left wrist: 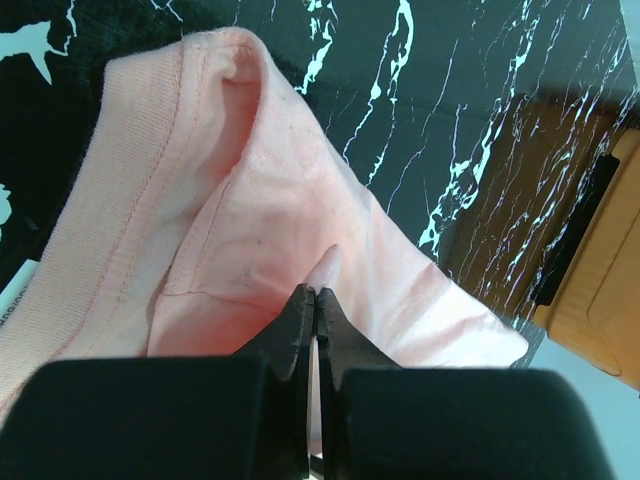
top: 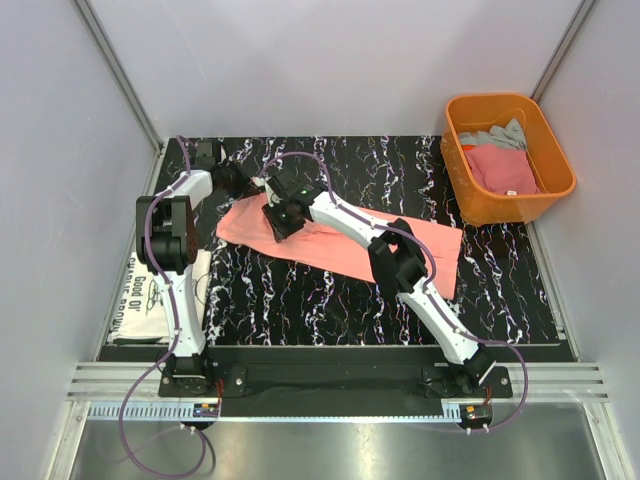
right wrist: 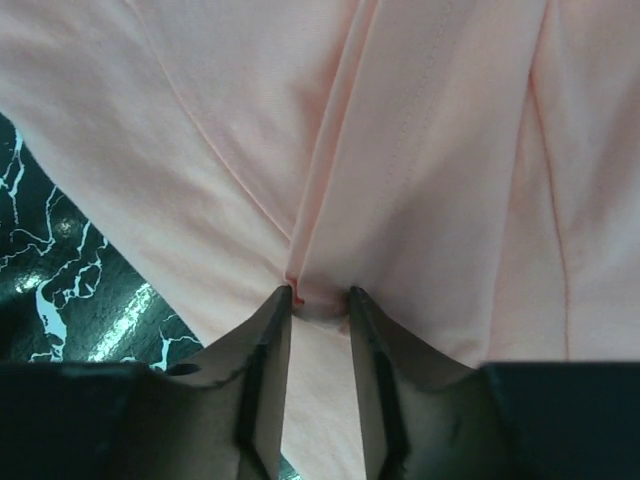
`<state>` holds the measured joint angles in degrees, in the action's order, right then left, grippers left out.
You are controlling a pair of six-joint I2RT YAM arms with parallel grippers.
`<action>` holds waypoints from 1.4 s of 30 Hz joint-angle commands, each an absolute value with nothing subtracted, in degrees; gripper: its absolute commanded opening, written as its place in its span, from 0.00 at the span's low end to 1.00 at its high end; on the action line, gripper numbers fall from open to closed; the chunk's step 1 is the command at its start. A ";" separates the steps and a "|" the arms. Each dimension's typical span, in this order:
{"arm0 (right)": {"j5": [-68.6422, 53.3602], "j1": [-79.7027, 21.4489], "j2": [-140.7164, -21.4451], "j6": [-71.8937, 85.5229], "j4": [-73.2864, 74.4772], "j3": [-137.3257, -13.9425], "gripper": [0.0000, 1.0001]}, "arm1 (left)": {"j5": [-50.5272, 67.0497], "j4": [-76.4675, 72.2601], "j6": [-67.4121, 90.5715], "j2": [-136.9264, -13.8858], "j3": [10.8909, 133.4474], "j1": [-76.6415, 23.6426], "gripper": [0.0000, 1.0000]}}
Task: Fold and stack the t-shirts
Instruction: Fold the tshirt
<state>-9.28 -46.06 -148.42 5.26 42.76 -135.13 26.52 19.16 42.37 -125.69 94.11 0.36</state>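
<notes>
The counter (top: 330, 300) has a black top with white veins, and on it lies the salmon-pink t-shirt (top: 445, 250). I take this shirt as the reference for all places. It is spread in a long slanted band across the middle of the counter, with its left end further from the arm bases than its right end.

Beyond the right end of the salmon-pink t-shirt, apart from it, you see the orange tub (top: 500, 208) at the counter's far right corner. To the left of the shirt and nearer to the arm bases, the white t-shirt (top: 145, 300) with black lettering lies over the counter's left edge. Part of it is hidden behind the left arm.

Inside the tub, so well to the right of the salmon-pink t-shirt, lies the deeper pink t-shirt (top: 500, 168), and the grey t-shirt (top: 495, 137) is just behind it.

The left pincer (left wrist: 317, 292) is at the far left end of the salmon-pink t-shirt. Its jaws are pressed together on a raised fold of the cloth, near the stitched hem.

The right pincer (right wrist: 320, 298) is on the same shirt, just to the right of the left one. Its jaws stand narrow, with a gathered pleat of the pink cloth between the tips, and the creases run towards that spot.
</notes>
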 commanded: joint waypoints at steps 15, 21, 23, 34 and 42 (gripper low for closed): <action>1.41 -46.14 -140.37 2.46 45.00 -135.26 0.02 | 28.57 16.00 43.50 -121.47 93.08 0.70 0.00; 0.61 -45.44 -139.57 2.90 44.91 -136.05 0.00 | 27.16 15.29 44.56 -119.45 92.64 0.70 0.00; 0.88 -45.09 -139.57 3.07 45.00 -136.14 0.00 | 27.16 14.51 45.08 -119.27 92.72 0.70 0.00; 4.57 -42.54 -140.71 6.59 45.09 -138.16 0.00 | 30.41 9.59 47.72 -122.08 94.22 0.62 0.00; 5.71 -41.40 -141.76 8.79 45.00 -139.66 0.00 | 31.82 5.80 48.25 -125.15 95.80 0.62 0.00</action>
<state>4.12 -41.87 -143.22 7.29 45.36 -136.40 29.71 10.76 47.59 -123.68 92.99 0.45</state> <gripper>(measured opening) 0.091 0.012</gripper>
